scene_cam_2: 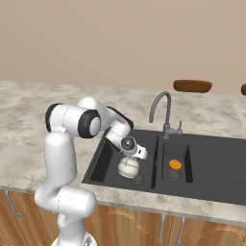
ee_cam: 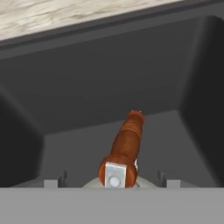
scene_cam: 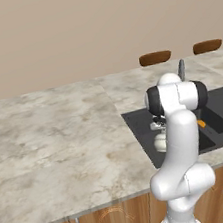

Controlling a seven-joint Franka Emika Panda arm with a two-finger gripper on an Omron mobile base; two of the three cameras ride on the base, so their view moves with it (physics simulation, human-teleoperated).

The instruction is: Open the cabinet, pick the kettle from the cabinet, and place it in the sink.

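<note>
The cream-white kettle [scene_cam_2: 128,167] stands upright on the floor of the black sink [scene_cam_2: 106,166], in its larger left basin. My gripper [scene_cam_2: 131,154] hangs right above it, open. In the hand view the kettle's red-brown handle [ee_cam: 127,141] runs away from me between the two fingertips [ee_cam: 61,179], which stand well apart on either side without touching it. From the left base view my arm hides most of the kettle [scene_cam: 160,142] in the sink [scene_cam: 140,127]. The cabinet is in view below the counter.
A silver gooseneck faucet [scene_cam_2: 161,109] rises behind the sink's divider. A small orange object [scene_cam_2: 175,164] lies in the narrow middle compartment. Marble counter [scene_cam: 57,142] stretches to the left. Two brown stools [scene_cam: 155,57] stand beyond the counter. Base cabinet doors [scene_cam_2: 144,226] run below.
</note>
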